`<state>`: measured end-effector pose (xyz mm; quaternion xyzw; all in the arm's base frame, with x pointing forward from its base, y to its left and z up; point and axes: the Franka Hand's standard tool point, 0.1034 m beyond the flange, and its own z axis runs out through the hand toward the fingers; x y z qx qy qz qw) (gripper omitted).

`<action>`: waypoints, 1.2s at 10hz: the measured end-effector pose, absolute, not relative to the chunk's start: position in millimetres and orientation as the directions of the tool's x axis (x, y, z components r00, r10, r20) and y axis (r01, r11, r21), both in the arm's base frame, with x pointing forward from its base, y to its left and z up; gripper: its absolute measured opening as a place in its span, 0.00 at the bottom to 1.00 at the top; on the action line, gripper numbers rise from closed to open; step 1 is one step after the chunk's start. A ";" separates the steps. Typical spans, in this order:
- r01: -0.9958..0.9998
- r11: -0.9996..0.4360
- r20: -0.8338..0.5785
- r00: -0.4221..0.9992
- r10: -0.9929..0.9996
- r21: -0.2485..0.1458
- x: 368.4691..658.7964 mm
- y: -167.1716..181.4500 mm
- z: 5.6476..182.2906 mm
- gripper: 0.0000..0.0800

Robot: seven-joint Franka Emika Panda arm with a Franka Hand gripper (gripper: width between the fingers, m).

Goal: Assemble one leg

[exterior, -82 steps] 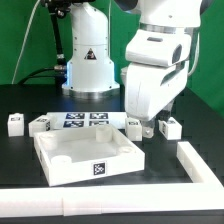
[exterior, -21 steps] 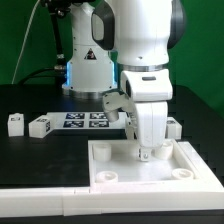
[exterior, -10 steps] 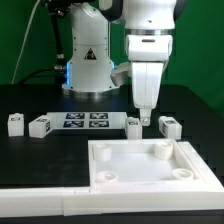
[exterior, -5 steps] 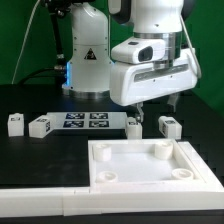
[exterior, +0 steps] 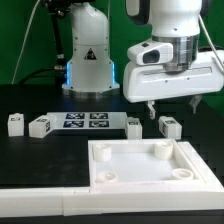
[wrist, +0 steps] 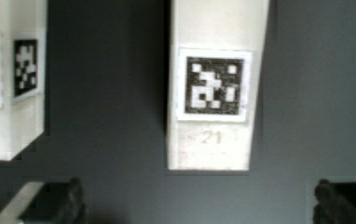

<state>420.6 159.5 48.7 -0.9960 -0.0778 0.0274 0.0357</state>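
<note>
Since half a second ago the pincer (exterior: 171, 104) has shifted toward the exterior view's right. It now hangs above the leg (exterior: 169, 126), fingers spread wide and empty. That leg lies on the table (exterior: 30, 160), near a second post (exterior: 134, 126) and behind the tray (exterior: 140, 183). No tray socket holds a leg.

Wrist view: the leg (wrist: 216, 90), tag numbered 21, sits in line with the gap between the open fingertips (wrist: 50, 205), untouched. The second post (wrist: 6, 80) lies beside it.

Judgement: early stage; grasp, carry and insertion all remain.
</note>
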 end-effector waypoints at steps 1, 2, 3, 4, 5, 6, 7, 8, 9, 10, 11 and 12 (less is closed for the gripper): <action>0.153 -0.985 -0.045 0.987 0.157 -0.076 420.8 159.8 48.7 0.81; 0.154 -0.985 -0.063 0.985 0.159 -0.074 418.3 158.9 47.9 0.81; 0.149 -0.987 -0.209 0.965 0.158 -0.056 408.2 155.8 48.3 0.81; 0.130 -0.991 -0.306 0.942 0.137 -0.042 409.2 160.0 48.3 0.81; 0.105 -0.994 -0.355 0.929 0.105 -0.019 409.7 165.1 43.4 0.81; 0.113 -0.994 -0.474 0.875 0.101 -0.004 400.0 164.9 40.5 0.81; 0.116 -0.993 -0.559 0.823 0.096 0.001 401.3 166.8 36.3 0.81; 0.119 -0.993 -0.617 0.782 0.092 0.003 402.8 168.4 32.0 0.81; 0.127 -0.992 -0.705 0.704 0.083 0.010 396.9 166.7 30.1 0.81; 0.131 -0.991 -0.765 0.640 0.076 0.011 397.0 166.1 25.9 0.81; 0.133 -0.991 -0.800 0.596 0.071 0.010 397.4 165.8 21.1 0.81; 0.137 -0.991 -0.833 0.550 0.066 0.012 394.4 164.6 19.4 0.81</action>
